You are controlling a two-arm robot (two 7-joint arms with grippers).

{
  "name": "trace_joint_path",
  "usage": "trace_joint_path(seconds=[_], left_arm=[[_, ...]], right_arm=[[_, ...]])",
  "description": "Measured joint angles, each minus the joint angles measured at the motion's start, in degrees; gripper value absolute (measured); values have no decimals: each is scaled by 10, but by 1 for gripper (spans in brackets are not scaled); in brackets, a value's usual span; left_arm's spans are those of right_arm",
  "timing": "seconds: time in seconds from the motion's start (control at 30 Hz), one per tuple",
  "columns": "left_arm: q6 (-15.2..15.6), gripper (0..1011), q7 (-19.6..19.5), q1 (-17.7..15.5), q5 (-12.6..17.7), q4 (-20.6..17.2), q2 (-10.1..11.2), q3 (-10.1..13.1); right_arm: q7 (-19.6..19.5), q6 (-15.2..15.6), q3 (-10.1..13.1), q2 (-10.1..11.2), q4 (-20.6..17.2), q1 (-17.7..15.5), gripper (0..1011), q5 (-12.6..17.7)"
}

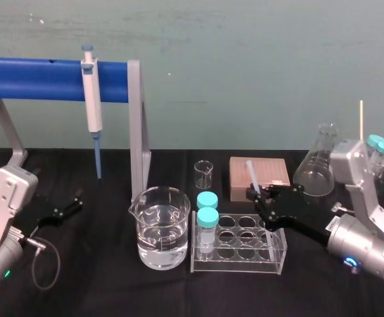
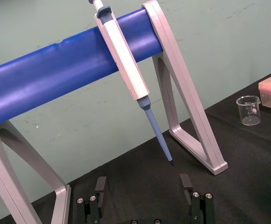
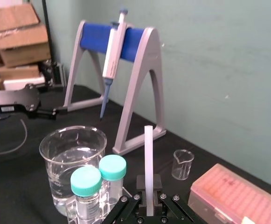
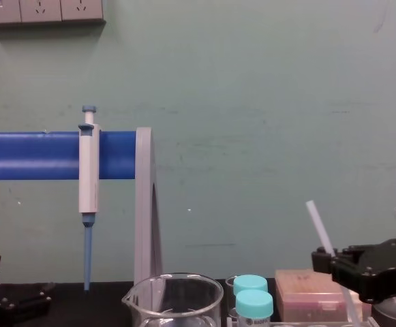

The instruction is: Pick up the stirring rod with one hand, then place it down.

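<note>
The stirring rod (image 1: 250, 176) is a thin translucent white stick, nearly upright and leaning slightly. My right gripper (image 1: 258, 195) is shut on it, just behind the tube rack and in front of the pink box. In the right wrist view the stirring rod (image 3: 148, 158) rises straight up from between the black fingers (image 3: 155, 183) of my right gripper (image 3: 148, 189). From the chest, the stirring rod (image 4: 318, 225) slants up out of my right gripper (image 4: 334, 262). My left gripper (image 1: 65, 207) rests open near the table's left side, with its fingers (image 2: 100, 184) spread wide and nothing between them.
A beaker of water (image 1: 160, 228) stands mid-table beside a clear tube rack (image 1: 239, 246) holding two teal-capped tubes (image 1: 207, 210). Behind are a small beaker (image 1: 204, 174), a pink box (image 1: 271, 173) and a flask (image 1: 317, 165). A pipette (image 1: 91, 99) hangs on the blue-barred stand (image 1: 46, 79) at the left.
</note>
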Motion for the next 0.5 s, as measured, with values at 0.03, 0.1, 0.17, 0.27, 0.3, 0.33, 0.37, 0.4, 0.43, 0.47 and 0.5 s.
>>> trace_joint_path(seconds=[0.03,0.1,0.17,0.27,0.3,0.33,0.37,0.4,0.43,0.47,0.5], left_arm=[[0,1000,0,0,0,0,0,0],[0,1000,0,0,0,0,0,0],[0,1000,0,0,0,0,0,0],[0,1000,0,0,0,0,0,0],[0,1000,0,0,0,0,0,0],[0,1000,0,0,0,0,0,0],[0,1000,0,0,0,0,0,0],[0,1000,0,0,0,0,0,0],[0,1000,0,0,0,0,0,0],[0,1000,0,0,0,0,0,0],[0,1000,0,0,0,0,0,0]], right_arm=[[-1,-6,3,-1,-1,-4,73,0],[-5,-35,17,-5,-3,-24,73,6],[-5,-48,26,-9,-4,-34,72,13],[-3,-72,40,-17,-5,-50,73,26],[-2,-77,43,-18,-6,-53,73,29],[0,-82,46,-20,-7,-57,73,31],[2,-88,50,-22,-8,-60,73,34],[4,-92,52,-22,-8,-62,72,35],[4,-94,53,-23,-9,-63,73,35],[6,-99,55,-24,-11,-65,72,35],[7,-100,57,-24,-12,-65,72,35]])
